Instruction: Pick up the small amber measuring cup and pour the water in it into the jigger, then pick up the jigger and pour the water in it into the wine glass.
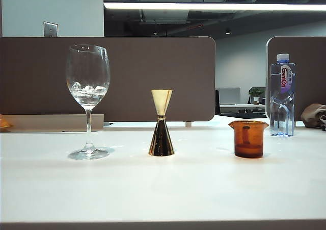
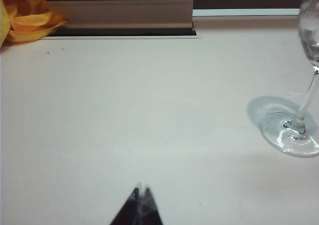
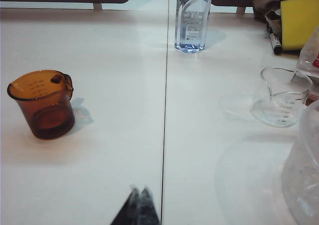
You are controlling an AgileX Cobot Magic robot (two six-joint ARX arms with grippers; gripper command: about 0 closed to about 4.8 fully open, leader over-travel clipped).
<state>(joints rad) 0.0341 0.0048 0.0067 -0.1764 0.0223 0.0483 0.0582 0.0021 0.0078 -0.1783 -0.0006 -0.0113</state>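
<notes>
Both my grippers hover low over the white table (image 1: 204,189), left gripper (image 2: 141,189) and right gripper (image 3: 139,190) pressed together, holding nothing. Ahead of the right one, the small translucent amber measuring cup (image 3: 43,102) stands upright, well apart, handle turned away from me. The gold hourglass jigger (image 1: 161,123) stands upright at mid-table, between cup and tall clear wine glass (image 1: 88,100). Brown partitions (image 1: 153,77) stand behind.

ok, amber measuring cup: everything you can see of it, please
The small amber measuring cup is a short, translucent amber-brown beaker with a flared rim, a pour lip and a side handle. The right wrist view shows faint graduation marks inside. It stands upright on the white table, right of the jigger and in front of the water bottle, touching neither. No gripper touches it. Whether it holds water is hard to tell.
</notes>
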